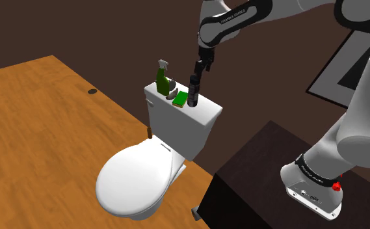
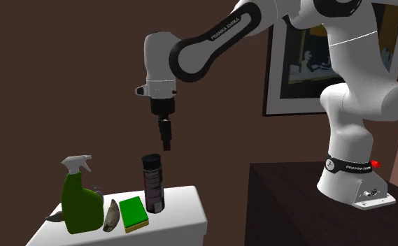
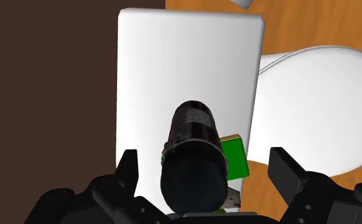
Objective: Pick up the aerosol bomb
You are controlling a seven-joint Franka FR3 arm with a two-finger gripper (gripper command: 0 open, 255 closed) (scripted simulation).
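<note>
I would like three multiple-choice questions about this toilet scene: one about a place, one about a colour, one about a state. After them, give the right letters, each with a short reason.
1. Where does the dark cylindrical aerosol can stand?
A. on the wooden floor
B. on the white toilet tank lid
C. on the closed toilet seat

2. What colour is the body of the trigger spray bottle?
A. red
B. blue
C. green

3. How are the black jaws?
A. open, above the can, not touching it
B. shut on the can
C. shut on the spray bottle

Answers:
1 B: the can stands upright on the lid, beside the green sponge.
2 C: the body is green and the trigger head is pale.
3 A: the wrist view shows the jaws standing apart, and the second exterior view shows a gap above the can's top.
</note>
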